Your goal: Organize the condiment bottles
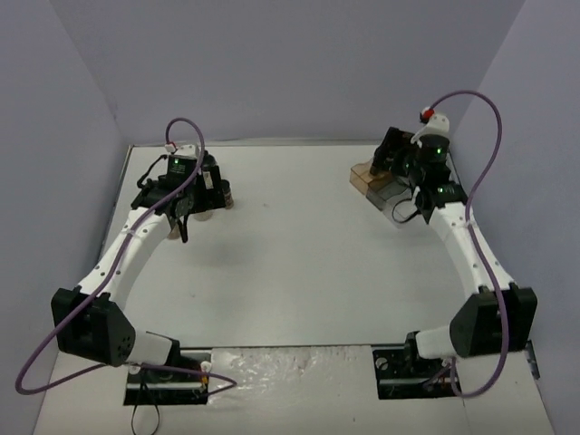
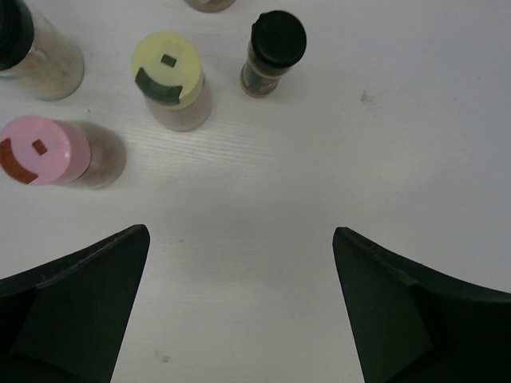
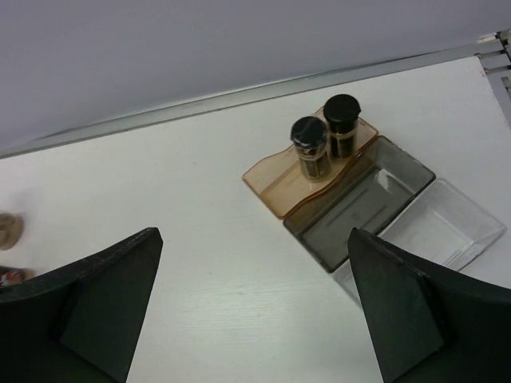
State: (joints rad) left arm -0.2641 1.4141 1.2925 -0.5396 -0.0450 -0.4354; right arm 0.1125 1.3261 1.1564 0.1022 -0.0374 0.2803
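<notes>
Right jaws were wide and empty, facing the rack [image 3: 367, 219]. Two black-capped jars [image 3: 311, 152] stood on its brown step. Left jaws were wide and empty over the tabletop [image 2: 319, 159], near the pink-capped jar [image 2: 48, 152] and yellow-capped jar [image 2: 169, 80]. Risk: a finger clipping a close neighbour and toppling it.

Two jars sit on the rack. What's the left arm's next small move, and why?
Probably ease the left tool forward and down onto the small black-capped jar. The tool is open and empty above bare table. That jar stands upright, clear of the pink-capped jar and the yellow-capped jar. The rack holds only two jars.
</notes>
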